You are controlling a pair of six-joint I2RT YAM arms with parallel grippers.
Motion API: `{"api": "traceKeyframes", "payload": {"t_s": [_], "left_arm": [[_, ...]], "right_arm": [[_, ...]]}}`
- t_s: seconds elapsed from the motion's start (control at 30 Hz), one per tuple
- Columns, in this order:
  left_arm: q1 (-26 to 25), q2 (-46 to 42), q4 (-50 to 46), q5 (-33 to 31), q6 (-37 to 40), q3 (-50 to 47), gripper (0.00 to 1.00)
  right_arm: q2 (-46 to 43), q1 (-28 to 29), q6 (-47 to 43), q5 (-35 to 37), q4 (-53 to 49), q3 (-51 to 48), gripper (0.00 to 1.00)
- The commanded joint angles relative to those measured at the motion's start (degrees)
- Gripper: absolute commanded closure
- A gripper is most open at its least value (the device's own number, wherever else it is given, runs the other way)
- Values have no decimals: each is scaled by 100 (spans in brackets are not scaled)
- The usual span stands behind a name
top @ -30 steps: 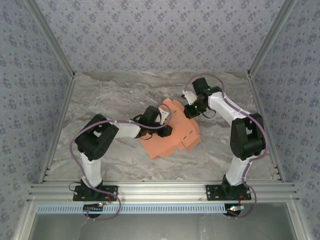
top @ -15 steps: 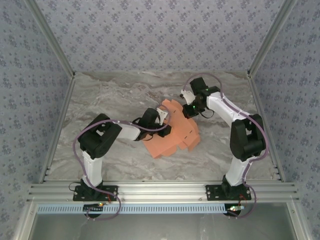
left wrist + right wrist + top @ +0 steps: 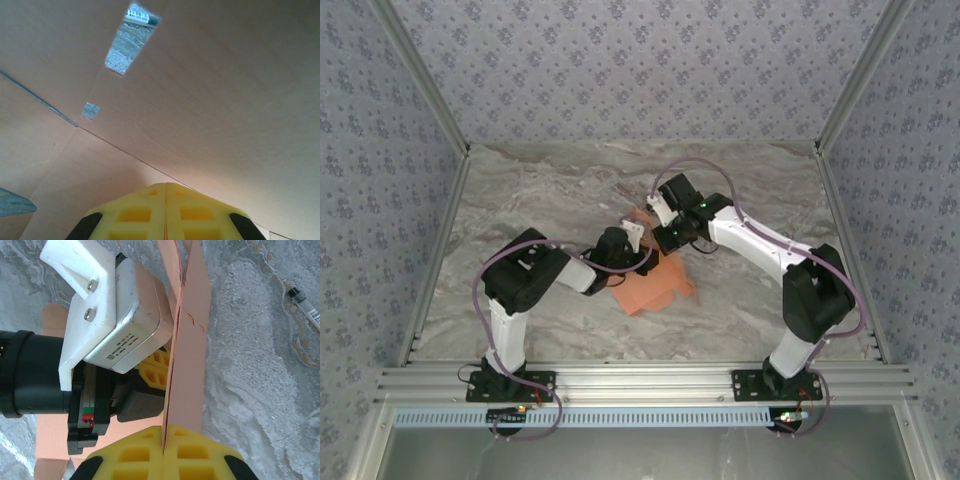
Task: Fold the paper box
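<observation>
The paper box (image 3: 655, 285) is lying near the middle of the marble table (image 3: 540, 190), between the two arms. It is a salmon-orange card sheet that is partly folded. Its near-left part is resting flat on the table, and its far part is sitting under the two wrists.

In the right wrist view, one panel of the paper box (image 3: 190, 340) is standing upright, edge-on to the camera. The right gripper (image 3: 163, 440) is clamping this panel, with the card edge running in between its yellow fingers. From above, the right gripper (image 3: 668, 245) is reaching in from the far right and pointing down at the sheet.

The left gripper (image 3: 640, 255) is coming in from the left, just beside the right gripper. In the left wrist view, the left gripper (image 3: 166, 200) is showing its yellow fingers pressed together. Whether any card is lying between them cannot be told. The card (image 3: 225, 100) is standing close in front of the camera, and a narrow slot (image 3: 127, 42) in it is exposing the table behind. In the right wrist view, the left gripper (image 3: 152, 367) is sitting against the left face of the upright panel.

A slim labelled item (image 3: 306, 307) is lying on the table, apart from the box.
</observation>
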Motion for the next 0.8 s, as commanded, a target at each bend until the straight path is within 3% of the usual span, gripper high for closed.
{"api": "traceKeyframes", "payload": {"t_s": [0.0, 0.2, 0.4, 0.77], "left_arm": [[-39, 266, -146, -134, -243, -229, 93], [-45, 101, -108, -194, -283, -327, 92], [-35, -211, -143, -291, -357, -423, 86], [395, -1117, -302, -252, -501, -821, 66]], "right_arm": [[85, 23, 171, 370, 418, -223, 100], [2, 4, -4, 972, 309, -99, 100], [-104, 148, -837, 2018, 204, 76, 100], [-67, 840, -2327, 4213, 1196, -391, 100]]}}
